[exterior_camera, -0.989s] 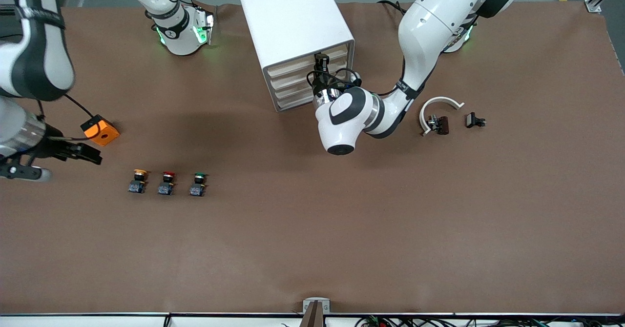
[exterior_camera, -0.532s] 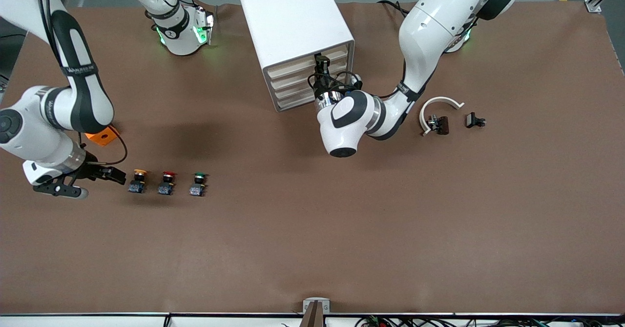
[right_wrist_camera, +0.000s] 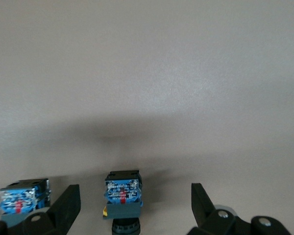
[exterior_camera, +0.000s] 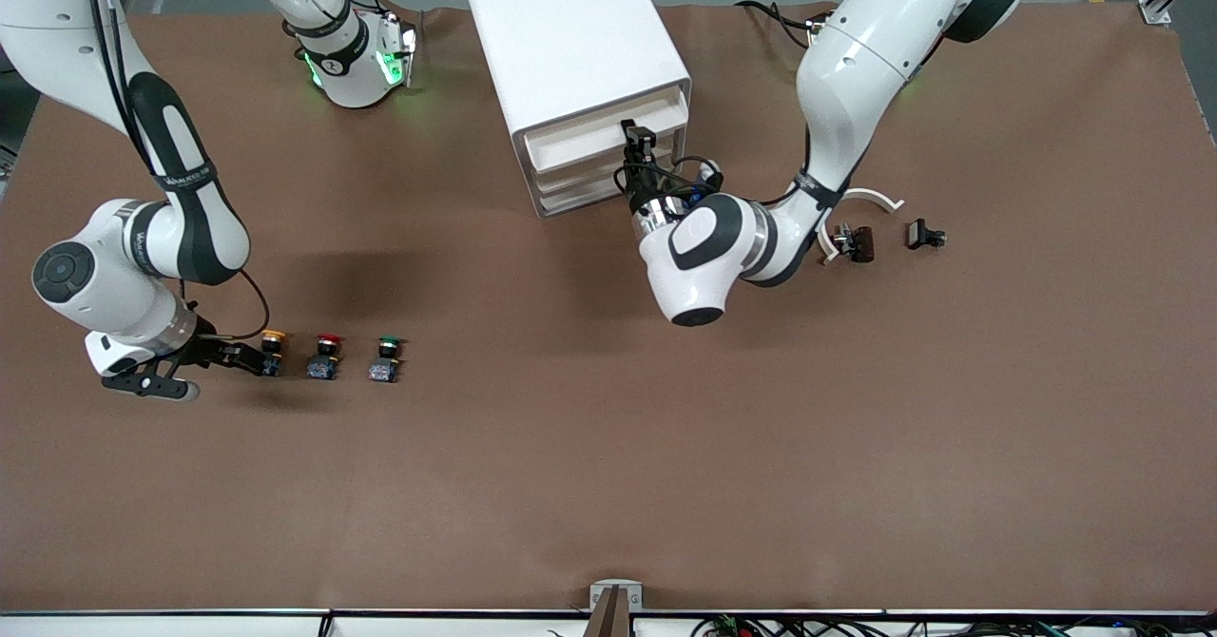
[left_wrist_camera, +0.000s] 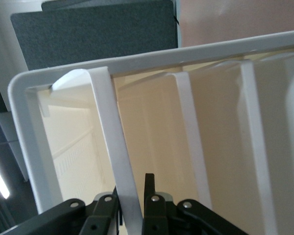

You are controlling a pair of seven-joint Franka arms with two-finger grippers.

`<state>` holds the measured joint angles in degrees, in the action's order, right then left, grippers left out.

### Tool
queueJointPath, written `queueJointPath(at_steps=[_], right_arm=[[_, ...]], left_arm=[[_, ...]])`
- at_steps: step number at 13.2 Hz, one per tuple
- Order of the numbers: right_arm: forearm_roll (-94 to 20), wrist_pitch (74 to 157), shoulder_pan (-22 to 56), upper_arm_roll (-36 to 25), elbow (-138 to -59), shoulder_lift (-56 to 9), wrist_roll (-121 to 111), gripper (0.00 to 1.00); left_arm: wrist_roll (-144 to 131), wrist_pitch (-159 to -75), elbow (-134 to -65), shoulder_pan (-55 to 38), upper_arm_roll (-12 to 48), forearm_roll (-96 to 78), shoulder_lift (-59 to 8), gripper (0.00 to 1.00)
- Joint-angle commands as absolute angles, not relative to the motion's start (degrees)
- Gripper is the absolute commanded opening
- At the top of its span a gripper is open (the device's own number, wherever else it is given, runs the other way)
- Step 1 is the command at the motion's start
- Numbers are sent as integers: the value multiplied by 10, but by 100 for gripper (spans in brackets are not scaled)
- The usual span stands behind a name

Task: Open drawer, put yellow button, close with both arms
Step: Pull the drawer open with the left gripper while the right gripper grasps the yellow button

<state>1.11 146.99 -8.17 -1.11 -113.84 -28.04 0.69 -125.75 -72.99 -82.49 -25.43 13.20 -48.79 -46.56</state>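
Step in hand: drawer opening, with button pickup being prepared. The left gripper has its jaws clamped on the front lip of the uppermost cream-fronted shallow drawer of the white boxy cabinet; the drawer stands partly drawn out. The right gripper sits low over the counter, jaws spread wide either side of the small yellow-capped push button with black neck and blue-grey base. Next: close on the button squarely, then lift it.

The drawer's inside cannot be seen in the front view, and the left claw is cut off at the wrist picture's edge.
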Motion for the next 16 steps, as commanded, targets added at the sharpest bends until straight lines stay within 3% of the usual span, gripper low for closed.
queueJointPath(at_steps=[1,14,16], right_arm=[[11,1478,-92,-2,-1130,-300,7,100],[11,1486,-89,-2,-1136,-326,4,100],[11,1482,-90,-1,-1136,-326,3,51]], left_arm=[[-1261,-737,-813,-244,111,-490,-472,18],[-1254,-744,-787,-171,103,-489,-483,18],[-1251,-751,-787,-167,104,-490,-483,18]])
